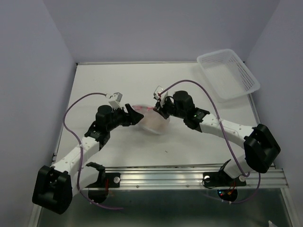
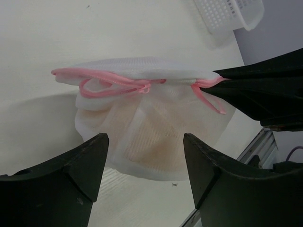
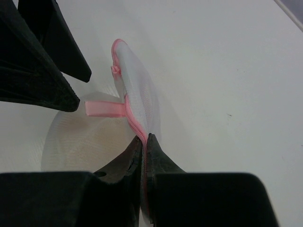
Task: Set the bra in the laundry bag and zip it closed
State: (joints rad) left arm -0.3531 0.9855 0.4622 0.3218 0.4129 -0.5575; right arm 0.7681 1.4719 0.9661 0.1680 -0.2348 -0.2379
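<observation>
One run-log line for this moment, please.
bra: inside laundry bag | right gripper: jaws shut on pink zipper rim | left gripper: jaws open, facing bag, not gripping | zip: unclear

Field count, from my own cameras.

- Laundry bag (image 1: 152,121): one, white mesh.
- Pink zipper rim (image 2: 109,75) on it: one.
- Flat pink ribbon tab (image 3: 105,109): one that I can make out from my right wrist.
- Bra (image 2: 147,142): one, peach, seen through the mesh.
- White slotted basket (image 1: 228,74): one.
- Table (image 1: 118,80): one.
- Metal rail (image 1: 165,176) along its near edge: one.
- My arms (image 1: 227,127): two.
- My grippers: two, the left gripper (image 1: 134,113) and the right gripper (image 3: 143,142). Each has two fingers, four in all.
- Purple cables (image 1: 189,81): two, one per arm.
</observation>
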